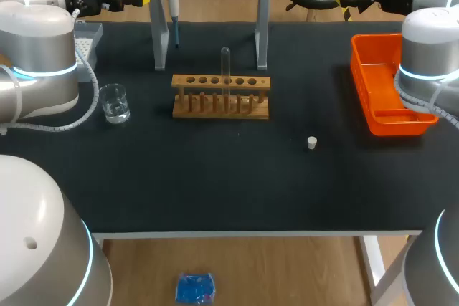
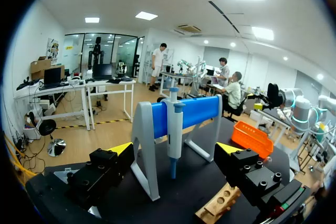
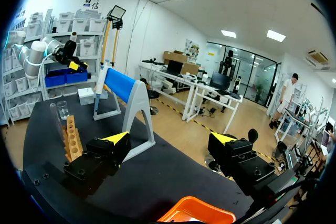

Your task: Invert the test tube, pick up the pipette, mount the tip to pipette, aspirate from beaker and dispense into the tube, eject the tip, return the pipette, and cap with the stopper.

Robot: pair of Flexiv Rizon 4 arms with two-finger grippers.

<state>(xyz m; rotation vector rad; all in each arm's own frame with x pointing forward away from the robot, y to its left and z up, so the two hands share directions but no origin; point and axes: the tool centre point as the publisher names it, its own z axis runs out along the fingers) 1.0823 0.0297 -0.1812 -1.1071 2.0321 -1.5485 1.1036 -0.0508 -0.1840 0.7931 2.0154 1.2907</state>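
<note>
Left gripper [image 2: 176, 150] and right gripper [image 3: 170, 139] both hang wide open, holding nothing, at the bench's [image 1: 215, 184] far corners. The test tube [image 1: 225, 69] stands in the wooden rack [image 1: 221, 99] mid-bench. It is thin glass, likely light, slick and breakable, so pinch gently around its bare upper length.

Both arms are held back at their own sides. The left gripper [image 2: 176, 149] and the right gripper [image 3: 170, 139] point toward each other, fingers spread wide, gripping nothing.
</note>
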